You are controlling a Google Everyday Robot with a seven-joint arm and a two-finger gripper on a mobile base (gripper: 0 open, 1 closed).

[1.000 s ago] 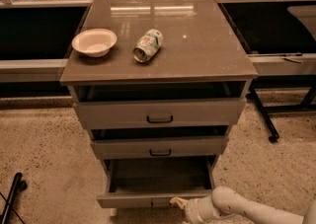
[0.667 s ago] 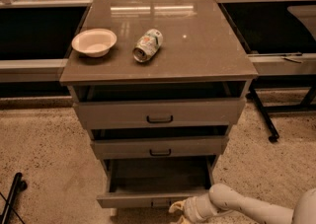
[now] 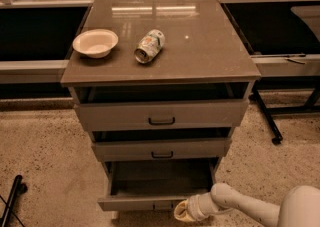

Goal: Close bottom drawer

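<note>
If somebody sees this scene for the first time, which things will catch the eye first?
The bottom drawer stands pulled far out, its deep box open to view. The gripper is low by the right end of the drawer's front panel. On the cabinet top sit a white bowl at the left and a can on its side beside it.

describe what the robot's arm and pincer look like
The arm is smooth, off-white and tubular, with a rounded joint and a rounded shell behind. The pincer, low in the frame beside the bottom drawer, is a stubby cream-yellow tip. No cables or markings show.
</note>
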